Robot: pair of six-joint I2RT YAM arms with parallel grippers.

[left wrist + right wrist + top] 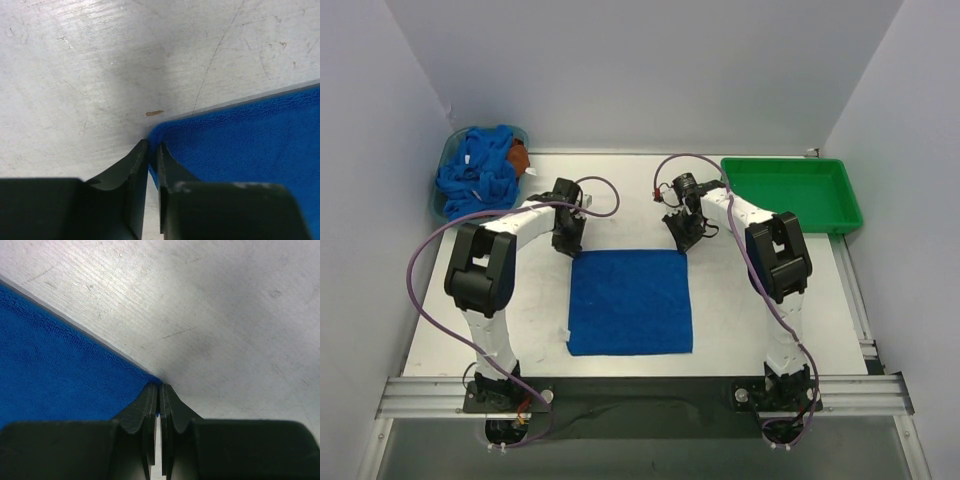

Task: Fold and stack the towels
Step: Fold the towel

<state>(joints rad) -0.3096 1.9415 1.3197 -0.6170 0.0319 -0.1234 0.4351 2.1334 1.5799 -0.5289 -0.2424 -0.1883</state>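
Your left gripper (152,145) is closing on a far corner of the towel (630,302); your right gripper pinches the other, jaws pressed together. The towel is probably soft, light and floppy, so corners are the right hold.

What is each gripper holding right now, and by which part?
The right gripper pinches the flat blue towel by its far right corner; the left gripper is still closing on its far left corner.

Centre of table (760,325): towel (630,302); left claw (568,245), right claw (682,240) at its far corners; bin (447,165) far left, tray (790,188) far right
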